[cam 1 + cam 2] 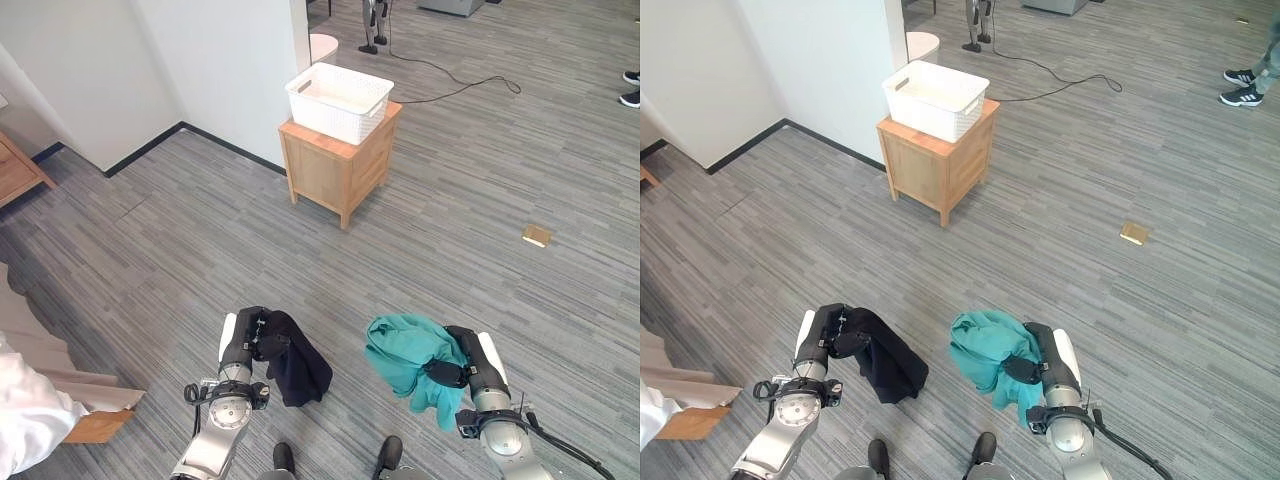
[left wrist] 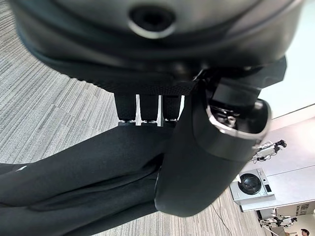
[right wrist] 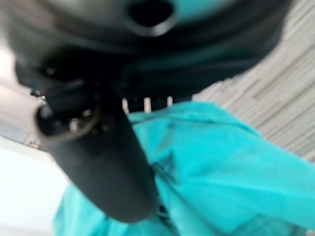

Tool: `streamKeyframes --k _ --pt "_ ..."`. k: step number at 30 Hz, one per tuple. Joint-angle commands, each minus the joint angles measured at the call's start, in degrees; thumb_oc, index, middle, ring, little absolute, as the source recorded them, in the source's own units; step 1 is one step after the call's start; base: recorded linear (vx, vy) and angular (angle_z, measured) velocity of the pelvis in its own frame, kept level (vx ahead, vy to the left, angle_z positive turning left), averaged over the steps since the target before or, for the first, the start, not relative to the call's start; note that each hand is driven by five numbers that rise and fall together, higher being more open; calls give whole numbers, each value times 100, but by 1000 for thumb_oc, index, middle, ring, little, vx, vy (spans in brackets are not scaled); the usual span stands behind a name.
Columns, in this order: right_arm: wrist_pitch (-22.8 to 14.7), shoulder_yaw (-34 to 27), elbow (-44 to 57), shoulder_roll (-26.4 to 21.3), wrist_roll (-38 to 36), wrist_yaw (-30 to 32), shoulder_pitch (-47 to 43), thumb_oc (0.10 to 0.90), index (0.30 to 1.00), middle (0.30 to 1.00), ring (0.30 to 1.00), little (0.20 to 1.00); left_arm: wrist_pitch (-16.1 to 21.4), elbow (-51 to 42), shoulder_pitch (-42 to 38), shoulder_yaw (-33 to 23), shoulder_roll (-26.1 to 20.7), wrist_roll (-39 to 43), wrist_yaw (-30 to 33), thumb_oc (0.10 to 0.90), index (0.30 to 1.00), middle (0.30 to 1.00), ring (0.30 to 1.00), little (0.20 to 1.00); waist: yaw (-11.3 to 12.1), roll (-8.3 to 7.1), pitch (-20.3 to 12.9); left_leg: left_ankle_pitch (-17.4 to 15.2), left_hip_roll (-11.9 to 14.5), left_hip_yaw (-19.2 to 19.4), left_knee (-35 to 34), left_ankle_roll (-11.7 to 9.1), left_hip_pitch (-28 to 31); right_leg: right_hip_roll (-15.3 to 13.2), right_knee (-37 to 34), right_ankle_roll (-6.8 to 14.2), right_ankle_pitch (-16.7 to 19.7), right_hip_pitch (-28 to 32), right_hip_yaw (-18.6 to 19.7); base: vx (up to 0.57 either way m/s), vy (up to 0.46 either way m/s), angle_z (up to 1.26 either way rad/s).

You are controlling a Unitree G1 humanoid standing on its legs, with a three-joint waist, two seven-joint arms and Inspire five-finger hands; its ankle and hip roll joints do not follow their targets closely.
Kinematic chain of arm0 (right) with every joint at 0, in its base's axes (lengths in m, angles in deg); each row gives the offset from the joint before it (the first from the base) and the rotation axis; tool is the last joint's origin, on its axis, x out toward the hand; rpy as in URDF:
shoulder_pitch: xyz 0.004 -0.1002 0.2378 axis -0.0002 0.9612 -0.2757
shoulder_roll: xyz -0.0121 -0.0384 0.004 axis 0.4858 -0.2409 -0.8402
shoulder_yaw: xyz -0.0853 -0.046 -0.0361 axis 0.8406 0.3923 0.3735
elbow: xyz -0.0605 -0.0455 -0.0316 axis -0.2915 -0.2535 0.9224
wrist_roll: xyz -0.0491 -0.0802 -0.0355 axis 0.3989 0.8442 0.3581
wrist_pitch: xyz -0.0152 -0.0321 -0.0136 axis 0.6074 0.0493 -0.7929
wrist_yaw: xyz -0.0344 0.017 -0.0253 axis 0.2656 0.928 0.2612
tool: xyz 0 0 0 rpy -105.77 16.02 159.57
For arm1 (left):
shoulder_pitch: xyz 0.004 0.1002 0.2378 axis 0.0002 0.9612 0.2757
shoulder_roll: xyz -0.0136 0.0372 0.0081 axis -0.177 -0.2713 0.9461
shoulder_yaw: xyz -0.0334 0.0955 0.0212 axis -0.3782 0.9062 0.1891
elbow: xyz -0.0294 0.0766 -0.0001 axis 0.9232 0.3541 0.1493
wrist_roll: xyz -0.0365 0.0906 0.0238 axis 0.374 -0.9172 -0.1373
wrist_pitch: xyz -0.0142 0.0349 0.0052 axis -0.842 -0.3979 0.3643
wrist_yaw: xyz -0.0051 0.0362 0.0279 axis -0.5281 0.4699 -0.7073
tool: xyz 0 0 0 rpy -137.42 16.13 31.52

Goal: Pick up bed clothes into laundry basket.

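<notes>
Over grey plank floor, left hand (image 1: 247,340) clutches crumpled black garment (image 1: 296,370); right hand (image 1: 462,360) grips bunched teal garment (image 1: 405,352).

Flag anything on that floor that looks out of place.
One thing stands out: a small tan block lies alone on the floor to the right of the wooden cabinet. What it is can't be told.

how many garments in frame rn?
2. A black garment is gripped in the left hand; a teal garment is gripped in the right hand. Both hang above the floor. The basket interior looks empty, though part is hidden.
</notes>
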Motion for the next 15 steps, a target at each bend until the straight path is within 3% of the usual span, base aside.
streamKeyframes --k 1,10,11,13,14,15 --pt "-247 565 -1356 227 -789 -278 -1888 400 300 300 300 300 844 607 -1078 -89 -180 1089 -537 400 300 300 300 300 -43 -718 -611 -565 -150 -745 3 -79 -175 -321 13 370 -976 571 1427 38 -3 -13" --pt "-251 1049 -993 -322 -91 -514 -2554 400 300 300 300 300 1063 105 -1163 -470 -431 681 -193 400 300 300 300 300 46 -727 -696 -518 -83 -848 3 -203 -187 -228 13 303 -1063 645 1372 18 -52 0" --pt "-358 1162 -751 -520 347 -504 -2752 400 300 300 300 300 1134 -130 -1049 -632 -570 274 21 400 300 300 300 300 131 -728 -686 -487 -36 -886 3 -253 -208 -161 13 262 -1119 643 1376 33 -132 34" --pt "-521 1109 -449 -700 508 -352 -3011 400 300 300 300 300 1068 -378 -1097 -763 -974 -804 499 400 300 300 300 300 196 -712 -640 -449 30 -861 124 -302 -230 -123 13 214 -1223 682 1363 37 -143 20" --pt "-514 1104 -439 -697 513 -353 -3014 400 300 300 300 300 1054 -394 -1097 -764 -968 -829 513 400 300 300 300 300 195 -715 -619 -452 32 -864 129 -306 -218 -121 13 210 -1229 698 1361 -12 -170 0" --pt "-605 953 -170 -953 665 -104 -3247 400 300 300 300 300 1130 -665 -1299 -772 -1177 -1295 814 400 300 300 300 300 334 -794 -317 -324 3 -805 1500 -486 -1008 -226 13 85 -1324 900 1253 -40 -151 4"
